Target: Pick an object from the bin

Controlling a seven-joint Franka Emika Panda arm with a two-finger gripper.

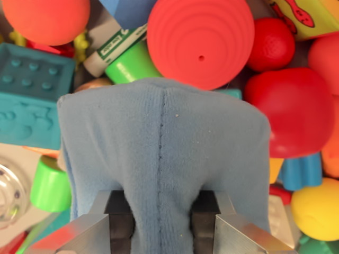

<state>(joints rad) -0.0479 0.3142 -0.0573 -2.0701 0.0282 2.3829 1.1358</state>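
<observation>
A light blue cloth (164, 153) with a stitched seam down its middle fills the centre of the wrist view. It is pinched between the two dark pads of my gripper (161, 222) at the bottom edge, and it drapes upward over the pile in the bin. The gripper is shut on the cloth. Below the cloth lie many toys: a big red ridged dome (201, 39), a red rounded block (291, 111), an orange ball (45, 18) and a teal studded brick (29, 95).
A marker with a green label (119, 53) lies beside the dome. A green cylinder (50, 185) and a clear plastic piece (10, 196) sit at the view's left. A yellow ball (318, 209) and a small red ball (273, 45) crowd the right.
</observation>
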